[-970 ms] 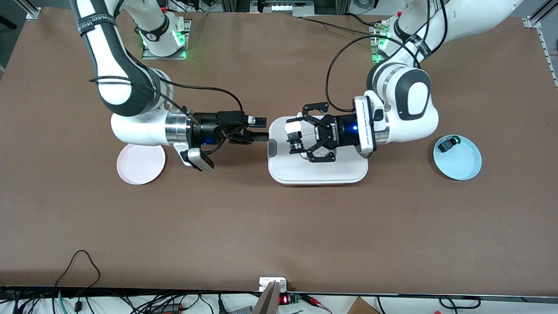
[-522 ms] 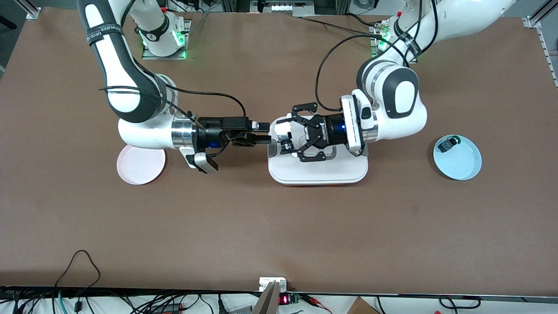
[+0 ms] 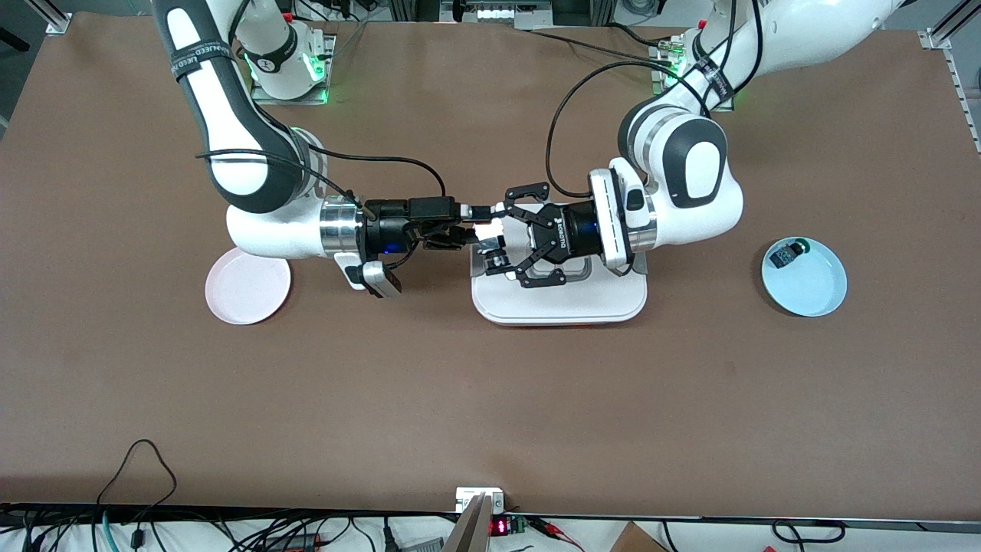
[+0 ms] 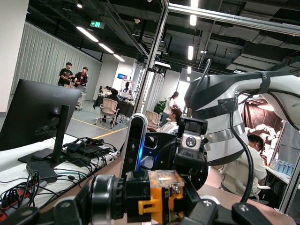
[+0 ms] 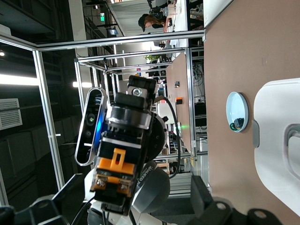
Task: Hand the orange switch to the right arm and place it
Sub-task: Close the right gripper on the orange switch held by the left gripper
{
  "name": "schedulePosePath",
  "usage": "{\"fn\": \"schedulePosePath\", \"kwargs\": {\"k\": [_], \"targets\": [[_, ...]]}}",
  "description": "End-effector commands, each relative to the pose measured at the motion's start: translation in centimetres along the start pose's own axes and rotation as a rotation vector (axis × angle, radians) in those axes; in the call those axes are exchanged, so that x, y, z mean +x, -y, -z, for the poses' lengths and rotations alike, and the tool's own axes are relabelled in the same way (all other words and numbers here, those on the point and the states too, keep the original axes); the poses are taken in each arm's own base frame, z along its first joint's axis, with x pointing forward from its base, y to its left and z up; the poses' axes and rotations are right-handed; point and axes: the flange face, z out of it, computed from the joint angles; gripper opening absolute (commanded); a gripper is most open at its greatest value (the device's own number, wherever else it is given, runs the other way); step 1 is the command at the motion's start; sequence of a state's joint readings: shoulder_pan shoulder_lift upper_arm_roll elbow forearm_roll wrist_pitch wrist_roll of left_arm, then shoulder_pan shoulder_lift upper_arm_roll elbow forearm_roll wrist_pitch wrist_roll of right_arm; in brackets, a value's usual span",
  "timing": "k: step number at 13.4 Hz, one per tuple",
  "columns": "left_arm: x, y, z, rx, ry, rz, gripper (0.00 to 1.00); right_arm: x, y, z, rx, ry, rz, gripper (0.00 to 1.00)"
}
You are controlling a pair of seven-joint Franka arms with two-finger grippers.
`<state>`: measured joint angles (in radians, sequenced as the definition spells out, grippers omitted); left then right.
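The orange switch (image 3: 491,244), black with an orange body, is gripped in my left gripper (image 3: 495,245), the wide black claw, which lies level above the white tray's edge toward the right arm's end. In the left wrist view the switch (image 4: 159,194) sits clamped between the jaws of the left gripper (image 4: 150,208). My right gripper (image 3: 474,228), slim and black, faces it tip to tip. In the right wrist view the switch (image 5: 117,171) hangs between the right gripper's (image 5: 136,202) spread fingers, with a gap on at least one side.
The white tray (image 3: 559,304) lies mid-table under the left gripper. A pink plate (image 3: 247,291) lies under the right arm's wrist. A light blue plate (image 3: 808,291) at the left arm's end holds a small blue-black part with a green button (image 3: 785,254).
Both arms have closed in on each other. The left gripper has carried the switch toward the right arm's end of the tray, and the right gripper has come up to it.
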<state>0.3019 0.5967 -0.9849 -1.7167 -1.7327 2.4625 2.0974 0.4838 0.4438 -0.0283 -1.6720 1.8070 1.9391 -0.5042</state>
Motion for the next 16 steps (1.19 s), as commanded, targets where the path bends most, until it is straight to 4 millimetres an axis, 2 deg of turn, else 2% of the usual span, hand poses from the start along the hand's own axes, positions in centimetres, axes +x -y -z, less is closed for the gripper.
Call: {"fn": "schedulePosePath", "kwargs": {"k": [1, 3, 6, 10, 12, 16], "targets": [[0.5, 0.2, -0.6, 0.013, -0.028, -0.007, 0.00, 0.5, 0.5, 0.2, 0.018, -0.008, 0.003, 0.96], [1.2, 0.4, -0.5, 0.019, -0.039, -0.010, 0.00, 0.8, 0.7, 0.4, 0.045, -0.026, -0.009, 0.95], [1.4, 0.6, -0.5, 0.023, -0.046, -0.007, 0.00, 1.2, 1.6, 0.4, 0.073, -0.040, -0.005, 0.95], [1.4, 0.6, -0.5, 0.024, -0.048, -0.004, 0.00, 1.4, 1.7, 0.1, 0.075, -0.038, 0.000, 0.93], [1.4, 0.6, -0.5, 0.025, -0.049, -0.005, 0.00, 1.3, 1.7, 0.0, 0.072, -0.035, 0.014, 0.86], [0.9, 0.5, -0.4, 0.024, -0.040, -0.031, 0.00, 1.3, 1.8, 0.1, 0.071, -0.034, 0.020, 0.56]]}}
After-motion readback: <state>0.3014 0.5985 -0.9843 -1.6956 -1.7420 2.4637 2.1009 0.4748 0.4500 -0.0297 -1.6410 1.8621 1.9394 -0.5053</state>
